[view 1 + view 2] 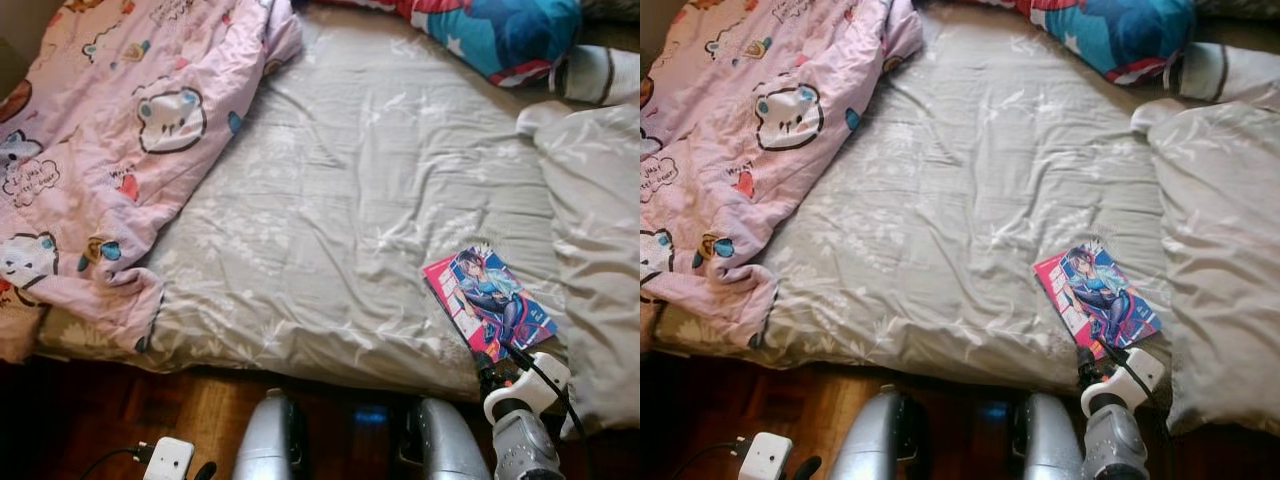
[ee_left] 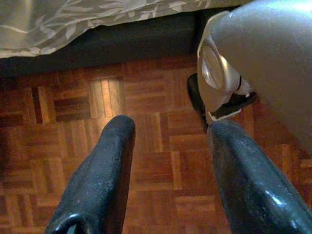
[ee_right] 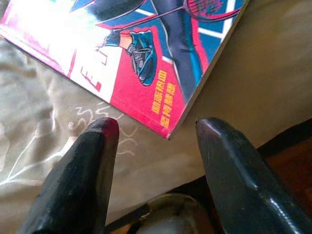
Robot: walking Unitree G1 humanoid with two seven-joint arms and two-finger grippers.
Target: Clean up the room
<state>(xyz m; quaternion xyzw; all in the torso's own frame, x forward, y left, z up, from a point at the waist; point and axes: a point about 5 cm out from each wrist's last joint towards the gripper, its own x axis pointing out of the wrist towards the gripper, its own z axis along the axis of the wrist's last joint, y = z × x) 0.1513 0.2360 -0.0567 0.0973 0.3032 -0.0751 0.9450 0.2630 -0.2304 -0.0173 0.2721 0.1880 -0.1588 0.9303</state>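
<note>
We are reaching our right gripper [image 3: 153, 131], fingers spread, toward the comic book [image 1: 487, 301] on the bed [image 1: 350, 200], risking pinching sheet instead.

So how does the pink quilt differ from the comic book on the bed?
The pink quilt is big, soft and crumpled, heaped on the bed's left side; the comic book is small, flat and stiff, near the right front edge. The quilt has pale cartoon bears; the book's cover is bright red and blue. Both lie on the grey sheet.
</note>
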